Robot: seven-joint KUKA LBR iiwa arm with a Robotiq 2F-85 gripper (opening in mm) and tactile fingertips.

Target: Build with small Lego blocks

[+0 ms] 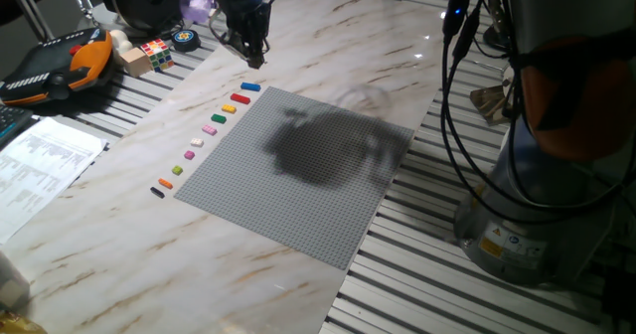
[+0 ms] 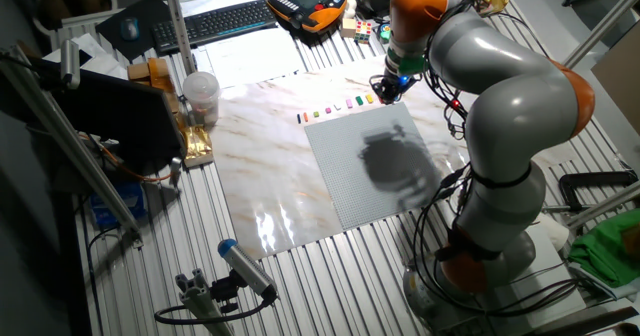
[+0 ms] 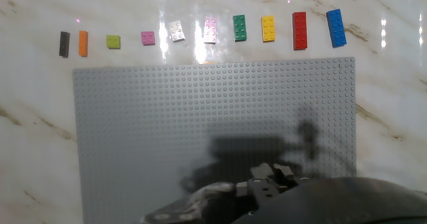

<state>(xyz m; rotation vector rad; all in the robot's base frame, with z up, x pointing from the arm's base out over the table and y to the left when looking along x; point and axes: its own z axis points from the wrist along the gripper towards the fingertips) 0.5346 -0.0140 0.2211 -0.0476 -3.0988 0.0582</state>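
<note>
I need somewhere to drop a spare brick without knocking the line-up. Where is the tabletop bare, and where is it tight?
The grey baseplate is bare all over. Marble lies open past its two short ends. It is tight along the row of small Lego blocks, from the black brick to the blue brick, just off the plate's edge.

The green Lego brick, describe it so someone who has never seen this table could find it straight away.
Find the large grey baseplate on the marble table. A row of small bricks lies off the plate, along one edge. In the hand view, the green brick is fourth from the blue brick at the end, between a yellow brick and a pale pink brick; it is the only dark green one.
</note>
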